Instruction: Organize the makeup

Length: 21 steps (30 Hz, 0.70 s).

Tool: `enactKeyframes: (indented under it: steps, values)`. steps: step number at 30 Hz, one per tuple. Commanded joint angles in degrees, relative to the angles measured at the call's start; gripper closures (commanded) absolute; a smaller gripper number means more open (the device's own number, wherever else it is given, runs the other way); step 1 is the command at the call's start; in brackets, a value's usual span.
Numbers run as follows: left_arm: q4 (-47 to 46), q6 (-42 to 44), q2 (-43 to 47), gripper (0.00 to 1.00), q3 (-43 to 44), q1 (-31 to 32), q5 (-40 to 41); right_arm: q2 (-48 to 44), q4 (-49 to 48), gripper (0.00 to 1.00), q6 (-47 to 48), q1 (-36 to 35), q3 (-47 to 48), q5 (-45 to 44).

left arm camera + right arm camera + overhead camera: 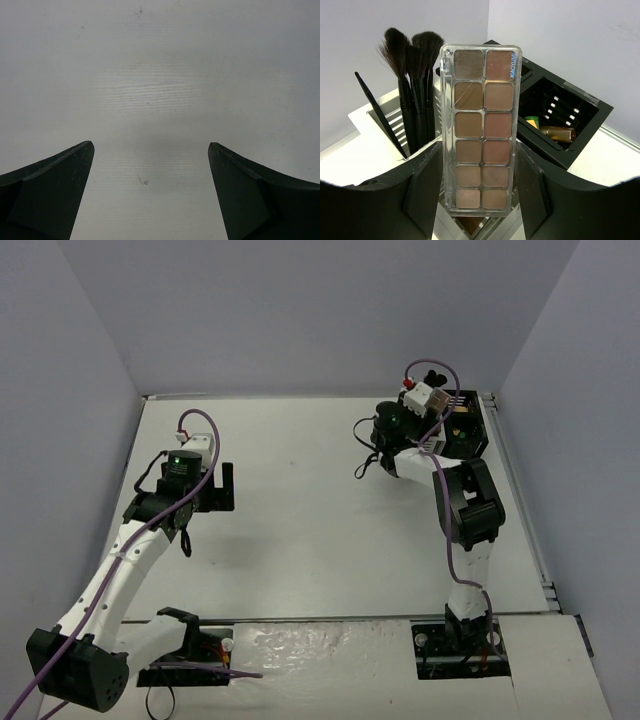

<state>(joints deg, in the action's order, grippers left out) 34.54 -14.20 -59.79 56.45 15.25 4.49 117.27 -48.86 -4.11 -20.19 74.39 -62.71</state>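
Your right gripper (478,165) clasps a flat palette (481,100) of brown and pink shades by its long edges, holding it upright in front of the white box (370,117). In the wrist view, black brushes (415,85) stand bristles-up in that box just left of the palette, though you cannot tell whether the palette's lower end touches the box. To the right sits the black box (590,102) with a small gold bottle (559,133) lying inside, while your left gripper (151,145) hangs with fingers spread wide above the white table (160,75), holding nothing.
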Motion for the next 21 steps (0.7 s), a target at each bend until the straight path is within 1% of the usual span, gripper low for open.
enactKeyframes:
  steps: [1,3,6,10,12,18,21]
  values:
    - [-1.7,-0.9,0.6,0.03,1.0,-0.4,-0.3,-4.1,-2.7,0.56,-2.3,-1.5,1.4,-2.9]
    - [-1.7,-0.9,0.6,0.03,1.1,-0.4,-0.3,-4.9,-1.5,0.50,-2.9,-1.6,1.4,-2.7]
    - [-1.7,-0.9,0.7,0.03,1.1,-0.4,-0.2,-5.4,-0.3,0.43,-3.0,-1.5,1.7,-2.5]
    - [-1.7,-0.9,0.7,0.03,1.0,-0.4,-0.1,-5.2,1.8,0.31,-3.2,-1.6,2.5,-2.3]
    - [-1.7,-0.9,0.6,0.03,1.0,-0.4,0.0,-5.2,2.5,0.26,-3.5,-1.6,2.9,-2.3]
    - [-1.6,-1.0,0.6,0.03,1.1,-0.4,0.0,-7.9,3.8,0.22,-1.3,-1.8,2.7,-0.7]
    - [-1.6,-0.9,0.6,0.03,1.2,-0.4,0.0,-11.3,7.7,0.17,-1.1,-1.5,2.6,2.2]
